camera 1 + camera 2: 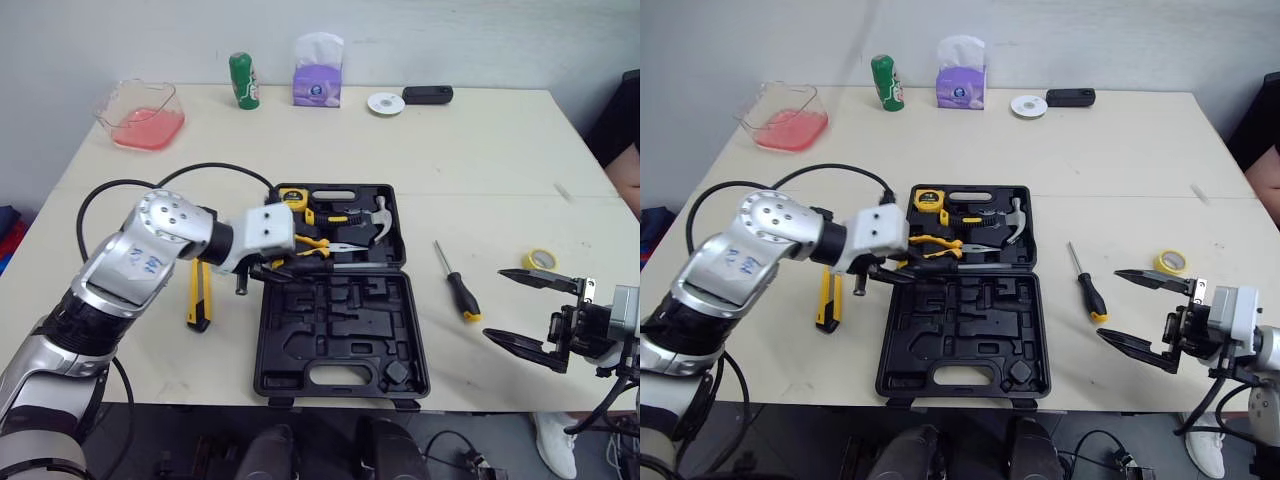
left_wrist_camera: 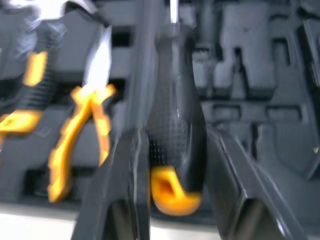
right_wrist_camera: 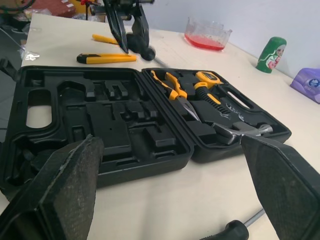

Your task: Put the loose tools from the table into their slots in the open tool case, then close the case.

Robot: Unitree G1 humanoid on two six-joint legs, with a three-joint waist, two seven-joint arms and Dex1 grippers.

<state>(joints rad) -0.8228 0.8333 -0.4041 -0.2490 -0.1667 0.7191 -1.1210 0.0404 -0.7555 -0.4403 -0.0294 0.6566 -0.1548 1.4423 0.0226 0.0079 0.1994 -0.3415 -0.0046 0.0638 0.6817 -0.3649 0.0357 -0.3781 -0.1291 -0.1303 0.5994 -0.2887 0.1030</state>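
Observation:
The open black tool case (image 1: 340,330) lies at the table's front centre. Its far half holds a hammer (image 1: 381,220), a tape measure (image 1: 293,198) and yellow-handled pliers (image 1: 318,244); the near half has empty slots. My left gripper (image 1: 278,266) is shut on a black screwdriver (image 2: 175,130) with a yellow cap, held level over the case's left side at the hinge line. A second screwdriver (image 1: 456,283) lies on the table right of the case. A yellow utility knife (image 1: 198,296) lies left of it. My right gripper (image 1: 495,305) stands open and empty at the front right.
A yellow tape roll (image 1: 540,260) sits near the right gripper. Along the far edge stand a pink-filled clear tub (image 1: 140,115), a green bottle (image 1: 244,80), a tissue pack (image 1: 318,75), a white disc (image 1: 385,103) and a black device (image 1: 428,95). A black cable (image 1: 130,185) loops by the left arm.

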